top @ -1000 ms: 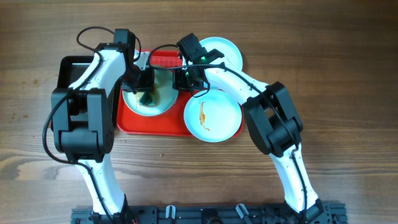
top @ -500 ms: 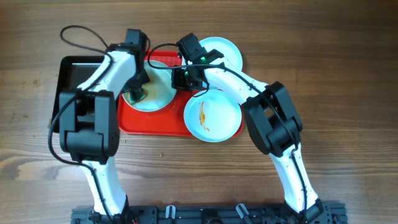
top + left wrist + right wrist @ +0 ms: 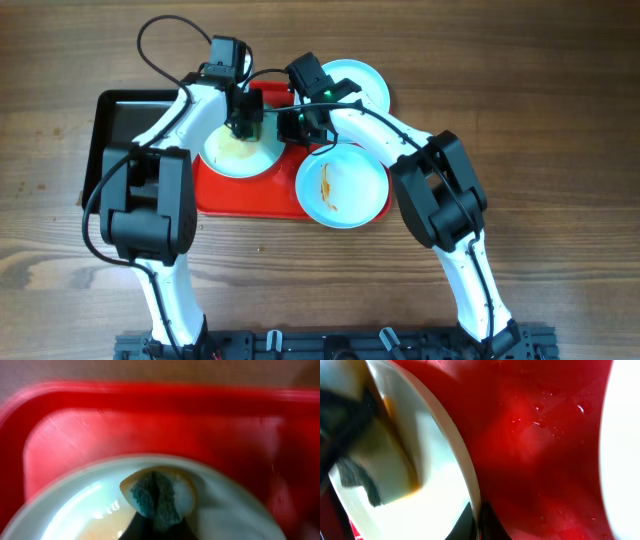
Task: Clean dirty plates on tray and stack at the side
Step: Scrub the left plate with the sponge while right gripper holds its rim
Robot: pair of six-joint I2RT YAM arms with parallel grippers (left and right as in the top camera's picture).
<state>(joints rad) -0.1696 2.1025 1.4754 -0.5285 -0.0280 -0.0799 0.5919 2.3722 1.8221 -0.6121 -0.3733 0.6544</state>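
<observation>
The red tray (image 3: 238, 197) holds three white plates. The left plate (image 3: 228, 152) carries a faint orange film. My left gripper (image 3: 245, 122) is shut on a green-and-yellow sponge (image 3: 157, 497) and presses it on that plate's (image 3: 75, 515) back part. My right gripper (image 3: 289, 125) is shut on the same plate's right rim (image 3: 465, 470), with one finger on each side (image 3: 476, 521). A second plate (image 3: 340, 187) at the tray's front right has an orange-brown smear. A third plate (image 3: 358, 82) lies at the back right, partly under the right arm.
A black glossy tray (image 3: 120, 118) lies left of the red tray, under the left arm. Bare wooden table (image 3: 540, 150) surrounds both. Wet red tray floor (image 3: 540, 435) shows in the right wrist view, with another plate's edge (image 3: 627, 460) at the far right.
My left gripper has swept the sponge across the left plate, from its front to its back. My right gripper has kept its hold on the rim.
</observation>
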